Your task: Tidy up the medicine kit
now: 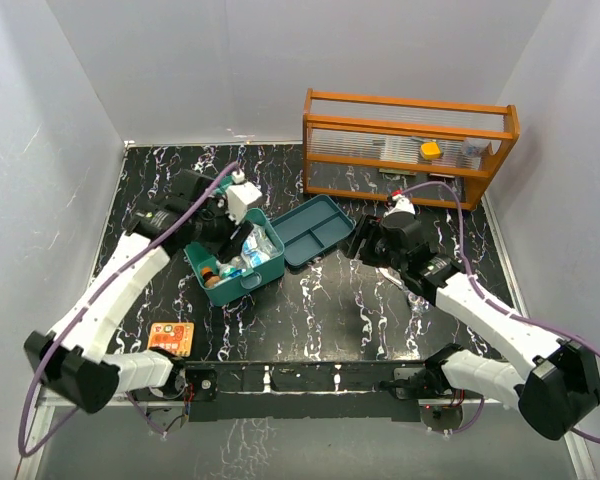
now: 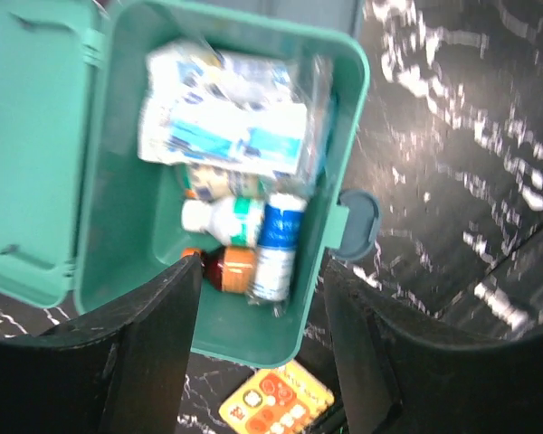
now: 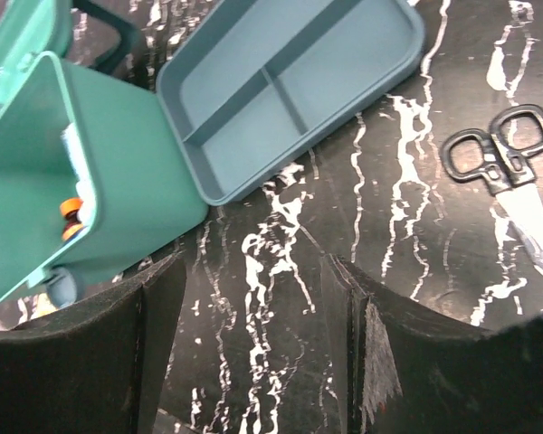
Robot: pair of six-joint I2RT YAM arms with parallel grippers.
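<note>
The teal medicine kit [image 1: 242, 283] stands open left of centre, with bottles and white packets inside. In the left wrist view its box [image 2: 118, 235] holds a white bottle [image 2: 219, 220], a blue-and-white tube [image 2: 276, 246] and a brown bottle [image 2: 228, 269], and the lid [image 2: 27, 136] lies open to the left. The divided insert tray [image 1: 315, 230] lies empty on the table beside the box; it also shows in the right wrist view [image 3: 290, 90]. My left gripper [image 2: 262, 334] is open and empty above the box's latch end. My right gripper [image 3: 253, 344] is open and empty over bare table near the tray.
An orange wooden slatted rack [image 1: 405, 145] stands at the back right with small items on its shelf. An orange blister card [image 1: 170, 338] lies at the front left and also shows in the left wrist view [image 2: 276, 402]. Black-handled scissors [image 3: 498, 158] lie right of the tray.
</note>
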